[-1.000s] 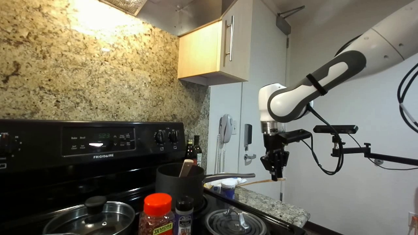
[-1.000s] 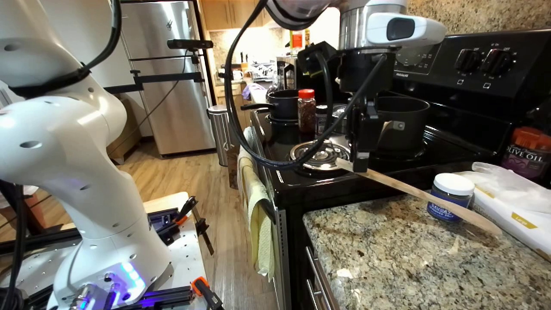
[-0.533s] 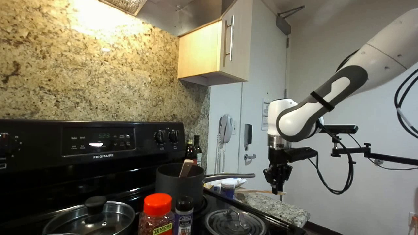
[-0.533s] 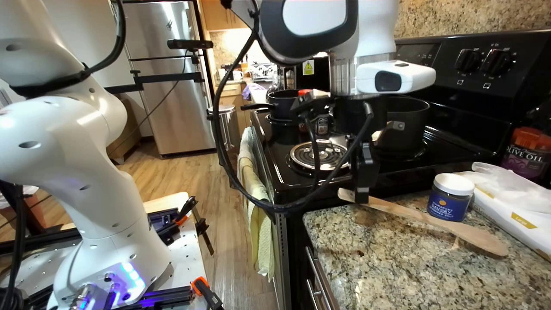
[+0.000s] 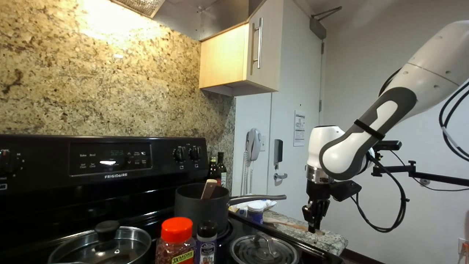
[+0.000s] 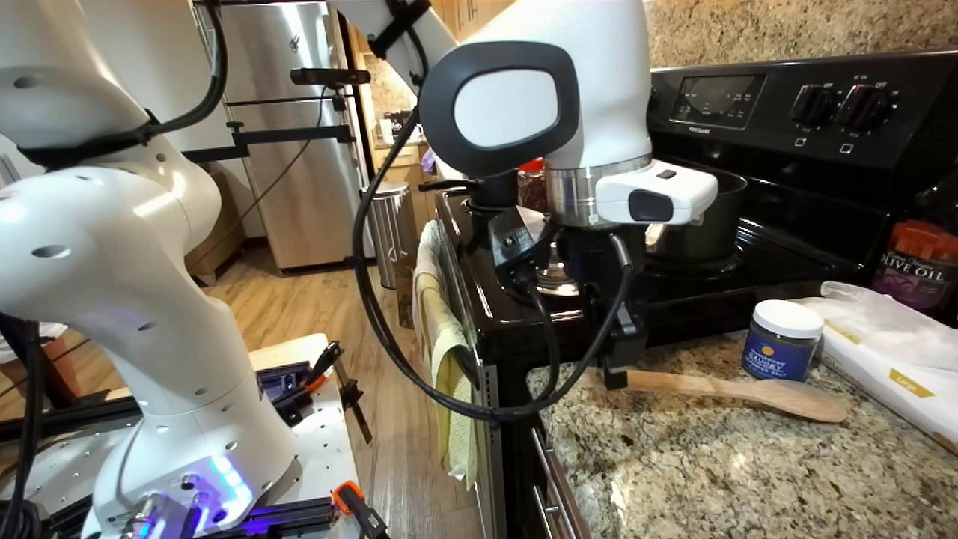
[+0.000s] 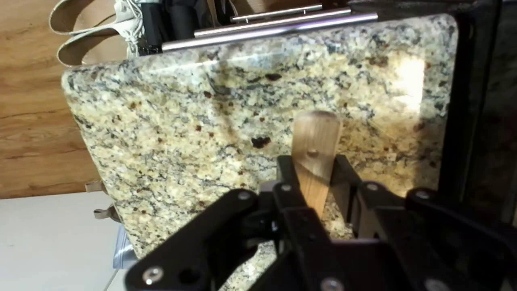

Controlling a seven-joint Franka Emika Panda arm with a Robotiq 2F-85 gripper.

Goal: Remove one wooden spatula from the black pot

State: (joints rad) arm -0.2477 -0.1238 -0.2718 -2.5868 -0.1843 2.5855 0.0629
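The light-tan wooden spatula (image 6: 793,399) is outside the pot, low over the granite counter, roughly level. I cannot tell whether its whole length touches the stone. It also shows in an exterior view (image 5: 287,223). My gripper (image 7: 314,161) points down and is shut on the spatula near its handle end, one finger on each side, in the wrist view; the handle end (image 7: 317,125) sticks out past the fingertips. The gripper also shows in both exterior views (image 5: 313,230) (image 6: 615,378). The black pot (image 5: 201,209) stands on the stove with a light wooden utensil (image 5: 209,189) leaning in it.
The granite counter (image 6: 711,479) ends at a front edge beside the stove. A blue jar with white lid (image 6: 782,340) and a white box (image 6: 891,374) stand behind the spatula. The pot's handle (image 5: 256,198) juts toward the counter. A red-capped jar (image 5: 176,234) stands on the stove.
My gripper has moved down with the spatula in it, from above the counter to close over it. The spatula has turned slightly and its tilt is less. The pot has not moved.
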